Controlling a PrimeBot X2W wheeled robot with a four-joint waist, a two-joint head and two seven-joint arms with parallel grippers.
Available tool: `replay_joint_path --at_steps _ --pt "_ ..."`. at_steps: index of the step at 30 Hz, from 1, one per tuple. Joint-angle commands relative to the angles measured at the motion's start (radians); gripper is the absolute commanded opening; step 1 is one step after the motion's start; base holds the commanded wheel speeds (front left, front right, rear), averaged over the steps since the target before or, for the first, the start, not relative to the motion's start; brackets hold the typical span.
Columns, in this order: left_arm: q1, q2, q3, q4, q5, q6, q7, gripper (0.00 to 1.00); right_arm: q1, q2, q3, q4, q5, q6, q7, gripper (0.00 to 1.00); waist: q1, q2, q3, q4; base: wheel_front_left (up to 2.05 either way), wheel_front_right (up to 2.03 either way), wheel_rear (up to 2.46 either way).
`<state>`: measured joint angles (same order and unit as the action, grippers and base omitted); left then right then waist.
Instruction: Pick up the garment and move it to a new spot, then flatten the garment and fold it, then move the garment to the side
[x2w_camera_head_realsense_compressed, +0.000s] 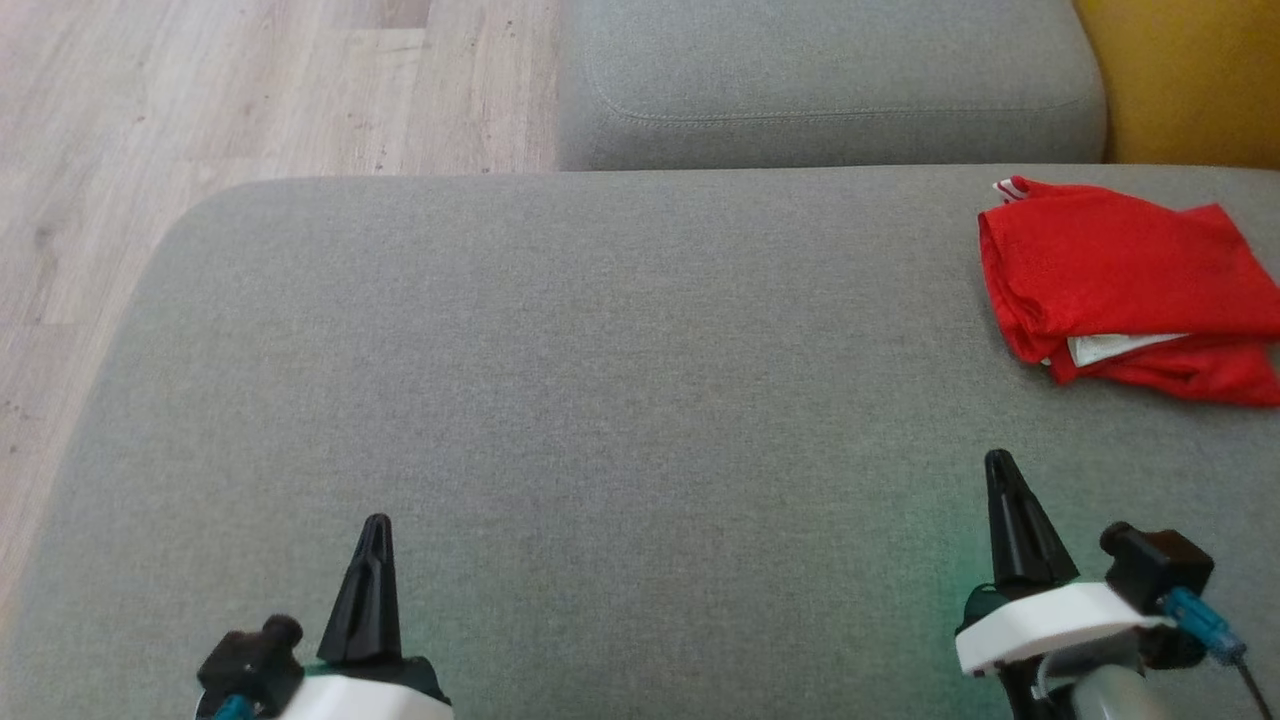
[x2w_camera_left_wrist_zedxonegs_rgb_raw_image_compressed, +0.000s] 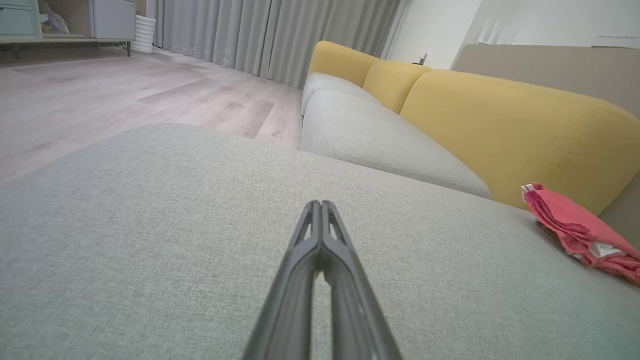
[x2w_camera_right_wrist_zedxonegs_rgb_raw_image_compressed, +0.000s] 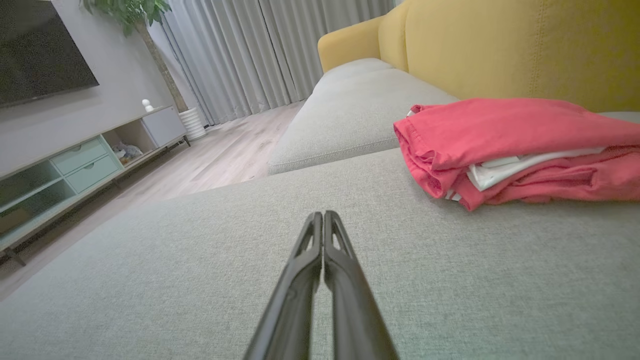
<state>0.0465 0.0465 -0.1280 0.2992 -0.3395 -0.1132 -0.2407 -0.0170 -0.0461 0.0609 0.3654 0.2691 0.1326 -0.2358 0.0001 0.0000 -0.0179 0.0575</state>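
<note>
The red garment (x2w_camera_head_realsense_compressed: 1120, 290) lies on the far right part of the big grey cushion (x2w_camera_head_realsense_compressed: 600, 400). It is folded into a thick bundle, with a strip of white showing along its near edge and a bit of white striping at its far left corner (its right end runs past the edge of the head view). It sits close to the yellow backrest (x2w_camera_right_wrist_zedxonegs_rgb_raw_image_compressed: 500, 50), and the right wrist view shows its layers stacked one over another. The left gripper (x2w_camera_head_realsense_compressed: 377, 522) is at the lower left of the head view, over the near part of the cushion and well apart from the garment. Its two dark fingers are pressed together at the tips and have hold of nothing. The right gripper (x2w_camera_head_realsense_compressed: 1000, 458) is at the lower right, nearer to the garment but apart from it, with bare grey fabric between them. Its fingers also meet at the tips with nothing between them. Whether either gripper touches the cushion I cannot tell. Beyond the big cushion is a second cushion (x2w_camera_head_realsense_compressed: 830, 80) of the same grey, and to the left of both is a pale wooden floor (x2w_camera_head_realsense_compressed: 200, 100). Farther off, the wrist views show grey curtains (x2w_camera_left_wrist_zedxonegs_rgb_raw_image_compressed: 250, 35) and a low cabinet (x2w_camera_right_wrist_zedxonegs_rgb_raw_image_compressed: 75, 165) with a dark television (x2w_camera_right_wrist_zedxonegs_rgb_raw_image_compressed: 40, 50) above it.
</note>
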Motion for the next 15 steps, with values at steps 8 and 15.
replay_joint_path --at_steps 8,15 --pt "-0.050 0.001 0.026 -0.035 -0.101 -0.002 0.026 0.00 -0.053 -0.003 -0.015 -0.043 0.110 0.000 0.028 0.00 0.0000 0.0000 0.002 -0.004 0.00 0.00 0.00" --pt "-0.057 0.001 0.041 -0.036 -0.185 -0.003 0.050 0.00 -0.056 -0.004 -0.025 -0.048 0.200 0.000 0.051 0.00 0.0000 0.0000 0.003 -0.008 0.00 0.00 0.00"
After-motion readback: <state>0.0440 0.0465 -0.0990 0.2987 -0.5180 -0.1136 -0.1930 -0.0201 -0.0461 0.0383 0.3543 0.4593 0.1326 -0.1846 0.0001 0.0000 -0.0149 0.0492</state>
